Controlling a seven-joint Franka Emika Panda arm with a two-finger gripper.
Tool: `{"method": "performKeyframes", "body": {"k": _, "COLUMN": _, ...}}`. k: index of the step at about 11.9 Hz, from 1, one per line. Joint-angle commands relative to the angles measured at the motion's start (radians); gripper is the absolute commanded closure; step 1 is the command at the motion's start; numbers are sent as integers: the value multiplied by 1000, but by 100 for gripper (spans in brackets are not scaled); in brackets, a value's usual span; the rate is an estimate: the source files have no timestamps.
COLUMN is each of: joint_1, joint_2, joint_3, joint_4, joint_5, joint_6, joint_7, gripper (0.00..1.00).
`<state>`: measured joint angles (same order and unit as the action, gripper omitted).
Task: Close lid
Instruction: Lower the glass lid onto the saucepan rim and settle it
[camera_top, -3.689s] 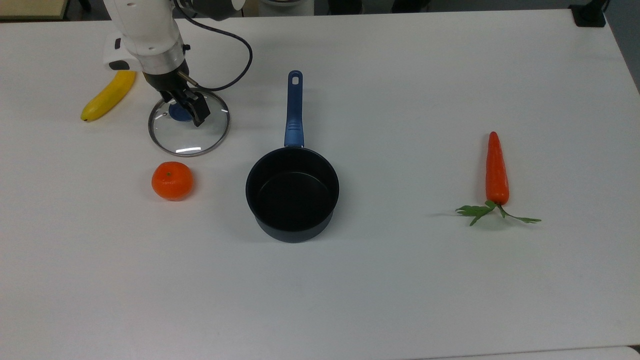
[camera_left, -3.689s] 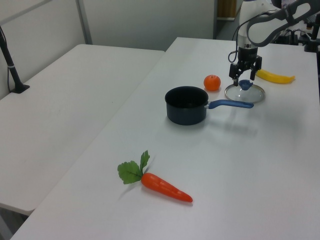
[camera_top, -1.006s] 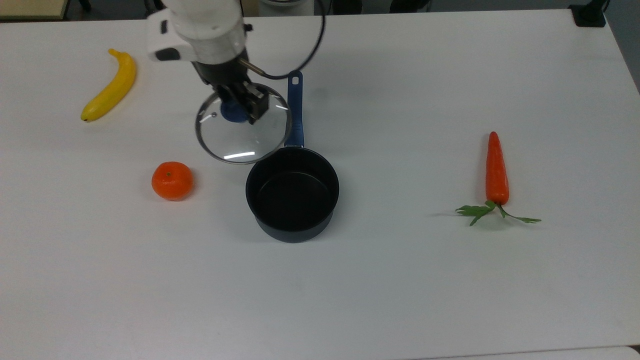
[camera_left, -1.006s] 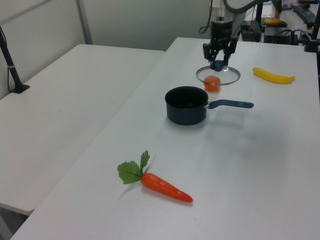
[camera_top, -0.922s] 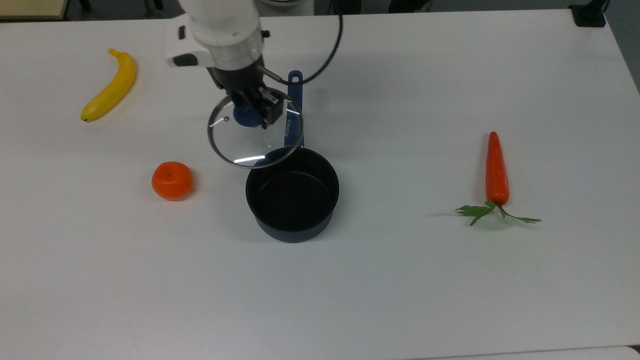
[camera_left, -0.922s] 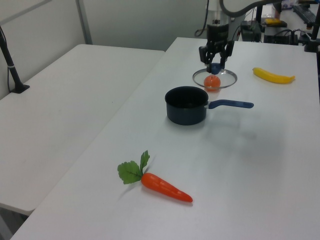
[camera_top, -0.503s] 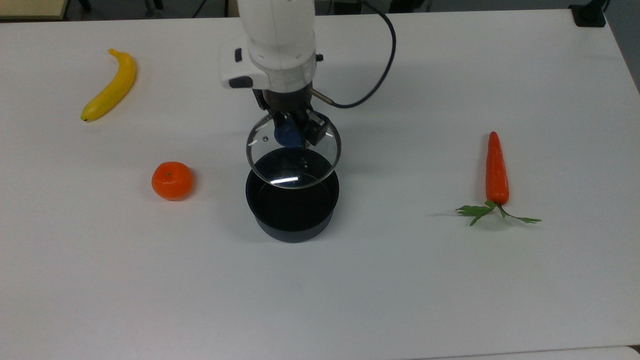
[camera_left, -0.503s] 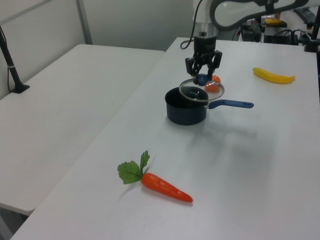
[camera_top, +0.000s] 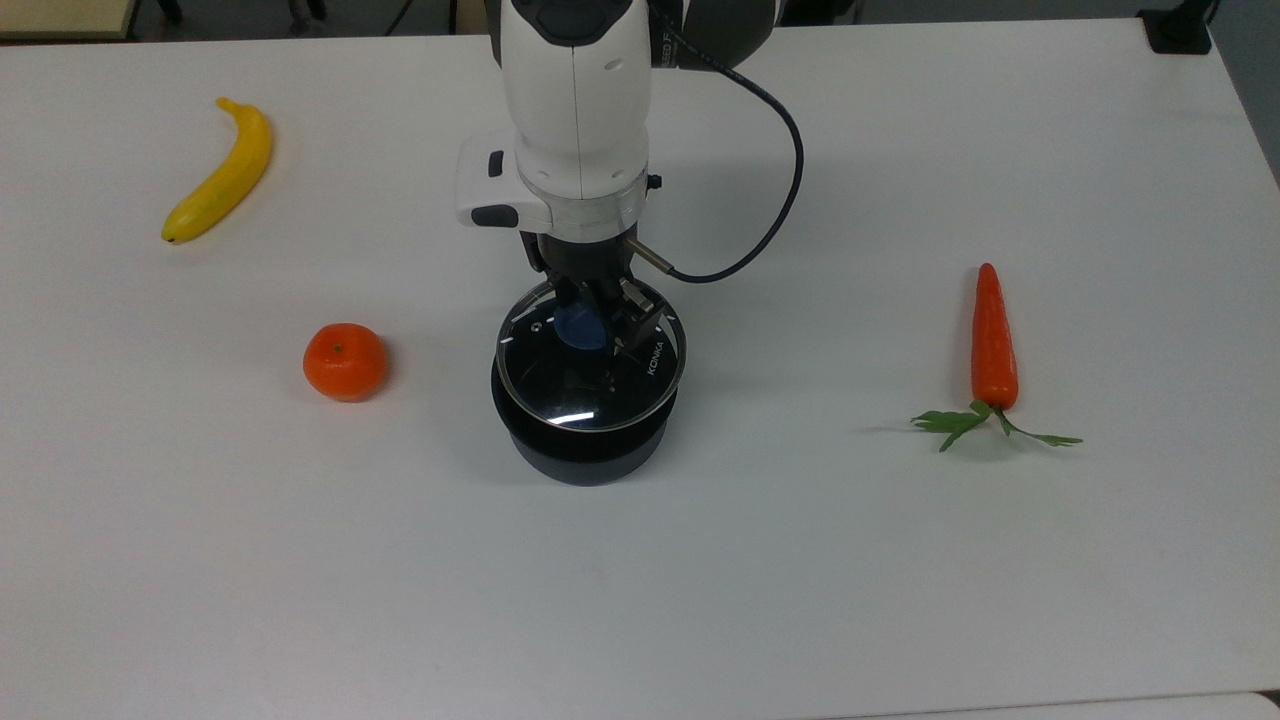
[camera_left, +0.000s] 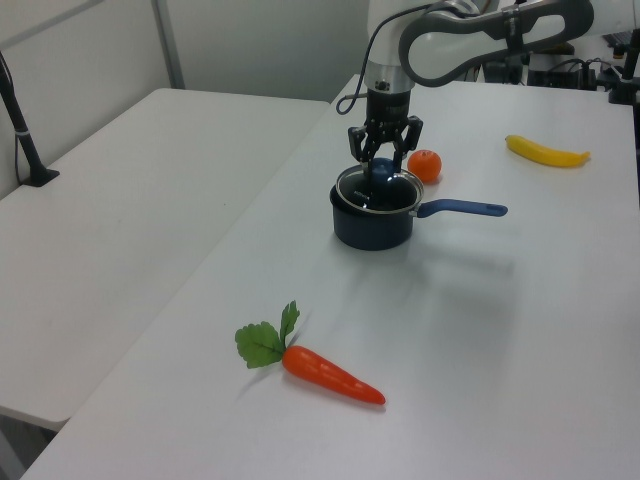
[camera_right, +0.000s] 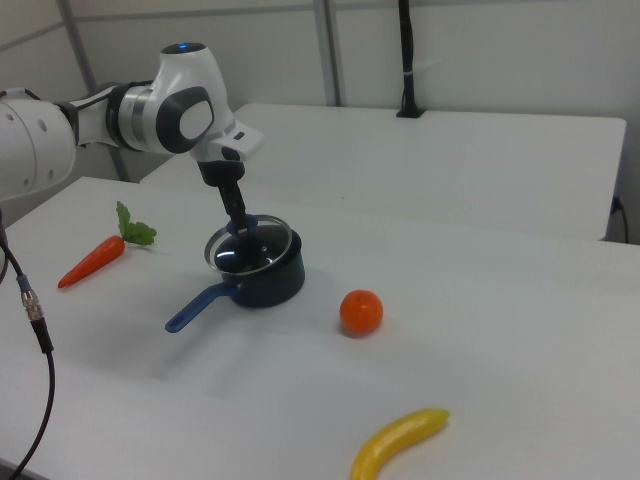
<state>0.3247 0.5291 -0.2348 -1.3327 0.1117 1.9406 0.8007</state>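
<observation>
Over dark saucepan (camera_top: 585, 450), round glass lid (camera_top: 590, 385).

Saucepan handle (camera_left: 462, 208) (top view) seemingly hidden under the arm.

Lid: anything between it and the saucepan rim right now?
Nothing visible. The claw grips the lid by its blue knob, over the mouth of the saucepan. The orange, banana and carrot lie well aside on the table.
</observation>
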Motion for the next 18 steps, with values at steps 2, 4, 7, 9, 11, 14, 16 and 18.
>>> {"method": "performKeyframes", "body": {"k": 2, "joint_1": -13, "joint_2": 11, "joint_3": -1, "joint_4": 26, "joint_5": 9, "joint_6": 35, "joint_7": 75, "gripper": 64}}
{"method": "performKeyframes", "body": {"k": 4, "joint_1": -18, "joint_2": 29, "joint_3": -1, "joint_4": 52, "joint_5": 9, "joint_6": 35, "joint_7": 86, "gripper": 64}}
{"method": "performKeyframes", "body": {"k": 7, "joint_1": -16, "joint_2": 34, "joint_3": 3, "joint_4": 52, "joint_5": 9, "joint_6": 35, "joint_7": 87, "gripper": 64}}
{"method": "performKeyframes", "body": {"k": 9, "joint_1": -15, "joint_2": 37, "joint_3": 5, "joint_4": 52, "joint_5": 9, "joint_6": 47, "joint_7": 92, "gripper": 63}}
{"method": "performKeyframes", "body": {"k": 11, "joint_1": -13, "joint_2": 46, "joint_3": 6, "joint_4": 52, "joint_5": 9, "joint_6": 49, "joint_7": 91, "gripper": 63}}
{"method": "performKeyframes", "body": {"k": 14, "joint_1": -13, "joint_2": 46, "joint_3": 6, "joint_4": 44, "joint_5": 11, "joint_6": 34, "joint_7": 81, "gripper": 62}}
{"method": "performKeyframes", "body": {"k": 16, "joint_1": -16, "joint_2": 46, "joint_3": 11, "joint_4": 40, "joint_5": 13, "joint_6": 21, "joint_7": 81, "gripper": 62}}
{"method": "performKeyframes", "body": {"k": 18, "joint_1": -16, "joint_2": 46, "joint_3": 12, "joint_4": 30, "joint_5": 11, "joint_6": 23, "joint_7": 80, "gripper": 59}}
